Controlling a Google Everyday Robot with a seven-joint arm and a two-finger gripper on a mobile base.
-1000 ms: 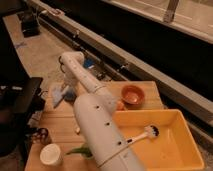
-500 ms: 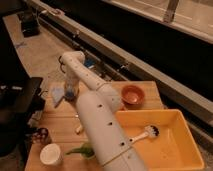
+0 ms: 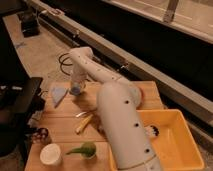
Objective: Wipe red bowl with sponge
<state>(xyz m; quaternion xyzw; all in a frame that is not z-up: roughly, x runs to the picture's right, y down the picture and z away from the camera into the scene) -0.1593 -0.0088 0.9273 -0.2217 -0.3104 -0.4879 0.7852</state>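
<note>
The wooden table [image 3: 65, 125] lay under dim light. My gripper [image 3: 76, 86] was down near its far left corner, shut and empty above the table just beside the light-blue cloth [image 3: 57, 94]. The red bowl [image 3: 142, 95] sat well to the right, mostly hidden behind my arm.

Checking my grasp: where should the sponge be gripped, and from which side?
Probably across its width, from straight above: a sponge is a small soft block. The gripper is shut and empty above the table.
</note>
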